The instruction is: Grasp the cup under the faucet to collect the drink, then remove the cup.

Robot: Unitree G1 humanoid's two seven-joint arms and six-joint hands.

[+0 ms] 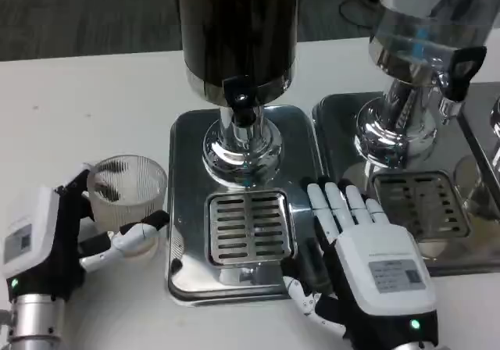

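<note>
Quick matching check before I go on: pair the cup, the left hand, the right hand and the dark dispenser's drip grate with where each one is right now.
Things:
1. ribbed glass cup
2. left hand
3. right hand
4. drip grate

Places:
A. on the tray, right of the grate
B. below the dark dispenser's faucet, nothing on it
C. on the white table, left of the tray
D. fingers around the cup

Pairs: 1-C, 2-D, 3-A, 4-B
</note>
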